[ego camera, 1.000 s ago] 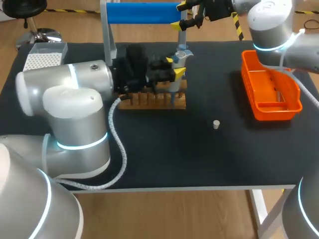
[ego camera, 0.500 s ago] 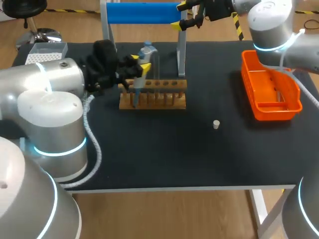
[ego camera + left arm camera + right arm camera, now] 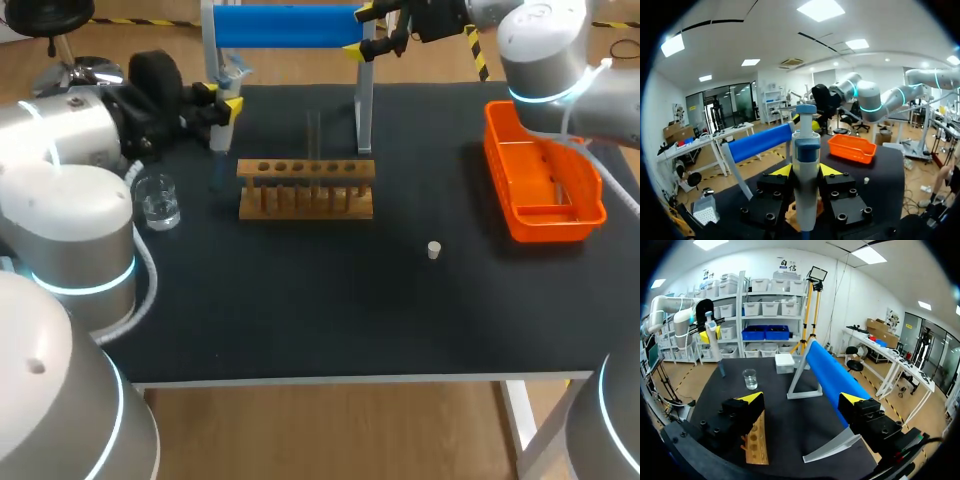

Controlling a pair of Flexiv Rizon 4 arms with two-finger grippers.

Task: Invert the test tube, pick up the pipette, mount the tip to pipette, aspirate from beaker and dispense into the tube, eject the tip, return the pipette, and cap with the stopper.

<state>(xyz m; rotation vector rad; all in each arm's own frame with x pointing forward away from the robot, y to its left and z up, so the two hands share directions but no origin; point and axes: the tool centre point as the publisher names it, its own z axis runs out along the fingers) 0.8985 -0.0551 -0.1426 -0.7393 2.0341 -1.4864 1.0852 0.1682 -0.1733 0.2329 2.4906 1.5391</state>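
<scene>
At the table's far left corner, one pipette (image 3: 220, 135) is held upright by the left gripper (image 3: 222, 100). Its two yellow-tipped fingers are pressed against the pipette's body from opposite sides, as is seen plainly in the left wrist view. One clear glass beaker (image 3: 158, 200) is set on the black table (image 3: 330, 310) just beside and in front of the pipette's lower end, apart from it. One wooden rack (image 3: 306, 188) with a single row of holes is placed near the middle of the table, and one test tube (image 3: 313, 135) is stood upright in it. One small pale stopper (image 3: 434, 250) is left lying alone on the table, between the rack and the one orange tray (image 3: 545, 180) at the right side. The right gripper (image 3: 360, 30) is held at the far edge beside the one blue roll (image 3: 290, 25) on its stand. Its fingers are spread wide, and nothing is gripped between them.
</scene>
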